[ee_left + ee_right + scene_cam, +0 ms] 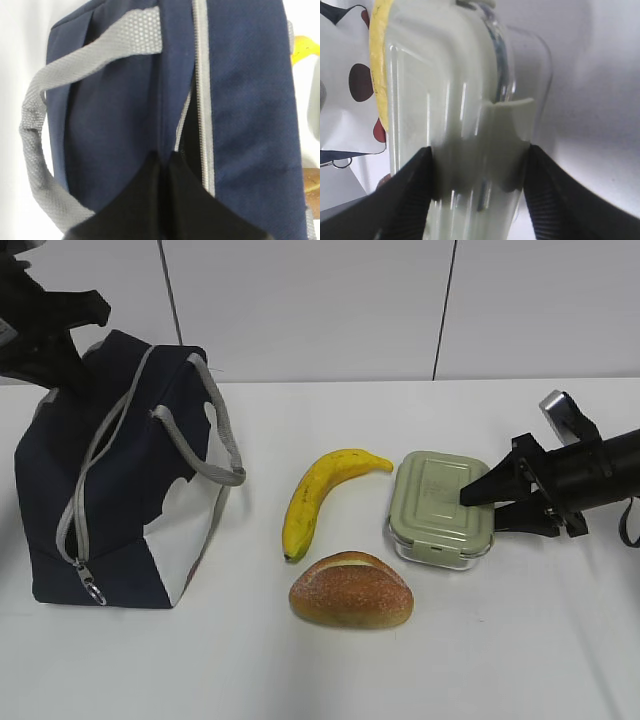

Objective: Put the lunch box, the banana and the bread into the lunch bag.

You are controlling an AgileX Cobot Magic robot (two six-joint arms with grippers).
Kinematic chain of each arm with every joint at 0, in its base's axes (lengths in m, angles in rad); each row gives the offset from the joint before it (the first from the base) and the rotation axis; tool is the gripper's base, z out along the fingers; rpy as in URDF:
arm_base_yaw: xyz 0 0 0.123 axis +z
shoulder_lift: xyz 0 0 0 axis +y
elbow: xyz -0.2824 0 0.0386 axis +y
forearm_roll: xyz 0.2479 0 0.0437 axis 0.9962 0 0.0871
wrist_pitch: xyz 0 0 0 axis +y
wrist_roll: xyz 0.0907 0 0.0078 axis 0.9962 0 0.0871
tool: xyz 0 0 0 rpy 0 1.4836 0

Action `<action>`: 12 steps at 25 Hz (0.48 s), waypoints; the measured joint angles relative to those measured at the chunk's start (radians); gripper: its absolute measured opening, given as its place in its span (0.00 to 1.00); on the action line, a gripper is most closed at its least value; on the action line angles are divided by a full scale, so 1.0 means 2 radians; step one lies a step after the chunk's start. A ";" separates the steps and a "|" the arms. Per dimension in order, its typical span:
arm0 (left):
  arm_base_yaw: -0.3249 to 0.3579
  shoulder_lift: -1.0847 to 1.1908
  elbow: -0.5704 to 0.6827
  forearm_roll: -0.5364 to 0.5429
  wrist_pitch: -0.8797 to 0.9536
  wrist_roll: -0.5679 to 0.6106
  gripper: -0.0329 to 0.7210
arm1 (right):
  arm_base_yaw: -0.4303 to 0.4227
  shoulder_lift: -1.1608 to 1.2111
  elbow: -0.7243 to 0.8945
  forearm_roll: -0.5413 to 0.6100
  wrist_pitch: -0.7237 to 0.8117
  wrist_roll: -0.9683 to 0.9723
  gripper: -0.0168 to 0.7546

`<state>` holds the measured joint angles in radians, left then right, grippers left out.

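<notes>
My right gripper [477, 175] straddles the box [440, 508] beside the banana [315, 495], its pads touching lid and base, so it counts as gripping. The smooth lid may slip. My left gripper [162, 200] is closed at the bag's [110, 490] zipper.

The exterior view is taken from the desk's [330, 680] front edge, angled down toward the back wall. The left wrist view is pressed close above the lunch bag [125, 125]. The right wrist view is held tight against the lunch box [465, 125], with banana [379, 65] shared.
</notes>
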<state>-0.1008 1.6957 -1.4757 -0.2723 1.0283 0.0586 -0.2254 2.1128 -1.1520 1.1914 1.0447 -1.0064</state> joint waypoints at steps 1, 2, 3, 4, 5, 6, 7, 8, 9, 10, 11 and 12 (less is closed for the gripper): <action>0.000 0.000 0.000 0.000 0.000 0.000 0.04 | 0.000 0.001 0.000 0.000 0.000 0.000 0.55; 0.000 0.000 0.000 0.000 0.000 0.000 0.04 | 0.000 0.001 0.000 0.001 0.000 0.000 0.55; 0.000 0.000 0.000 -0.001 0.000 0.000 0.04 | 0.000 0.001 0.000 0.002 0.000 0.000 0.55; 0.000 0.000 0.000 -0.001 0.000 0.000 0.04 | 0.000 0.001 0.000 0.002 0.000 -0.001 0.55; 0.000 0.000 0.000 -0.001 0.000 0.000 0.04 | 0.000 0.001 0.000 0.003 0.000 -0.002 0.55; 0.000 0.000 0.000 -0.001 0.000 0.000 0.04 | 0.000 0.001 0.000 0.004 0.000 -0.004 0.54; 0.000 0.000 0.000 -0.001 0.000 0.000 0.04 | 0.000 0.001 0.000 0.004 0.000 -0.004 0.54; 0.000 0.000 0.000 -0.001 0.000 0.000 0.04 | 0.000 0.001 0.000 0.004 0.000 -0.004 0.54; 0.000 0.000 0.000 -0.001 0.000 0.000 0.04 | 0.000 0.001 0.000 0.004 0.001 -0.004 0.54; 0.000 0.000 0.000 -0.001 0.000 0.000 0.04 | 0.000 0.001 0.000 0.004 0.002 -0.005 0.54; 0.000 0.000 0.000 -0.001 0.000 0.000 0.04 | 0.000 0.001 0.000 0.004 0.002 -0.006 0.54; 0.000 0.000 0.000 -0.001 0.000 0.000 0.04 | 0.000 0.001 0.000 0.004 0.003 -0.007 0.54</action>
<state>-0.1008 1.6957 -1.4757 -0.2745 1.0283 0.0586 -0.2254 2.1146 -1.1520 1.1994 1.0501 -1.0212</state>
